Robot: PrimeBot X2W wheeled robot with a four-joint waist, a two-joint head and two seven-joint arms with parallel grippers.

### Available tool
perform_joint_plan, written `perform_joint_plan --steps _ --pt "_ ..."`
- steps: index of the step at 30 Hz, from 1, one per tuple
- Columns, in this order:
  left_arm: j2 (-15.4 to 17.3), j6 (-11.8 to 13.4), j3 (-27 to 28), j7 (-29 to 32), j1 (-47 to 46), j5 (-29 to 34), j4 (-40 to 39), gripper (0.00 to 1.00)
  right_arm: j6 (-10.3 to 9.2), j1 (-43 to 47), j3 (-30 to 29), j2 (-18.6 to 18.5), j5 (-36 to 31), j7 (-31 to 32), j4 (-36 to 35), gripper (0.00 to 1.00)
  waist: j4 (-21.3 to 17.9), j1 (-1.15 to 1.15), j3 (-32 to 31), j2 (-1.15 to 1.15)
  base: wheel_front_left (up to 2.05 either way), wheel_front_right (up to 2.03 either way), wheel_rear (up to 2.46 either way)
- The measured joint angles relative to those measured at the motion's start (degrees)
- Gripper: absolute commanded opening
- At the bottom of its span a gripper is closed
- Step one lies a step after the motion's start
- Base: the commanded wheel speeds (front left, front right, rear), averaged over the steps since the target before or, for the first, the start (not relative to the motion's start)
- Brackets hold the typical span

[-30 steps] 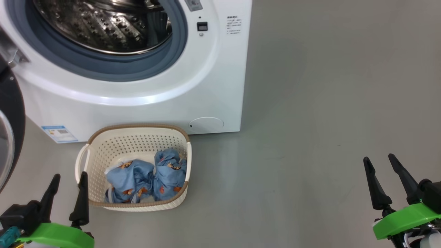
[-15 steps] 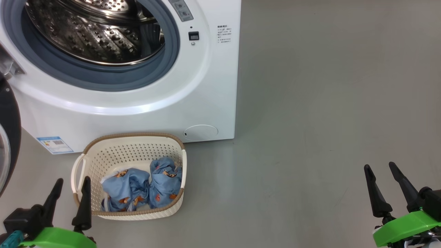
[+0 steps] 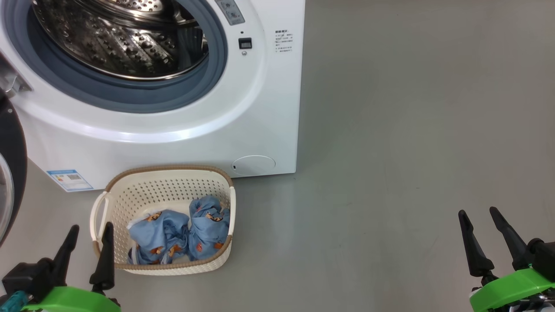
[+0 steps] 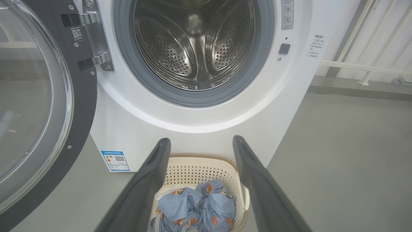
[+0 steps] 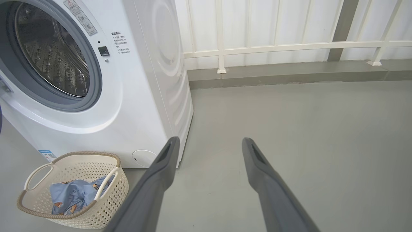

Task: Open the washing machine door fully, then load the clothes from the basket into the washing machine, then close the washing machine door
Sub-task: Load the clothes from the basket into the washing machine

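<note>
We look down on a grey floor (image 3: pixel 412 130) where the washing machine (image 3: pixel 173 138) stands, white and front-loading. Its steel drum (image 4: pixel 193 48) is bare behind the grey-blue seal (image 3: pixel 130 102). The washing machine door (image 4: pixel 84 106) is swung wide open to the machine's left on its hinges, black rim and clear glass bowl turned toward us in the left wrist view. Just in front of the machine, the basket (image 3: pixel 164 190) sits on the floor below the opening. It lies between the blue label sticker (image 3: pixel 69 180) and the round flap (image 3: pixel 254 165). The clothes (image 3: pixel 177 236) lie inside the basket toward its near side. They form two bunched bundles of light blue fabric with orange-brown figures, a little white cloth showing at the left. Our left end effector (image 3: pixel 91 226) hangs released and empty just beside the basket's near left corner, fingers spread. Our right end effector (image 3: pixel 478 212) is likewise released and empty, well apart from the basket over bare floor.
</note>
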Motion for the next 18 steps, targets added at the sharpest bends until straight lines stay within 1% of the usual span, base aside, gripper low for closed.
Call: perform_joint_plan --steps 3,7,18 --pt "0.2 0.0 -0.3 0.0 0.0 -1.0 -0.2 1.0 0.0 0.0 0.0 0.0 0.0 0.0 0.0 1.0 0.0 0.0 0.1 0.0 0.11 -0.41 0.3" --pt "0.6 0.0 -0.7 0.0 0.0 -1.4 -0.3 1.0 0.0 0.0 0.1 0.0 0.0 0.0 0.0 1.0 0.0 0.0 0.4 0.0 0.3 -1.11 0.81" --pt "1.0 0.0 -1.0 0.0 -0.1 -1.4 -0.4 1.0 0.0 -0.3 0.6 0.1 0.0 0.0 0.0 1.0 -0.2 0.0 1.2 0.0 0.72 -1.68 0.96"
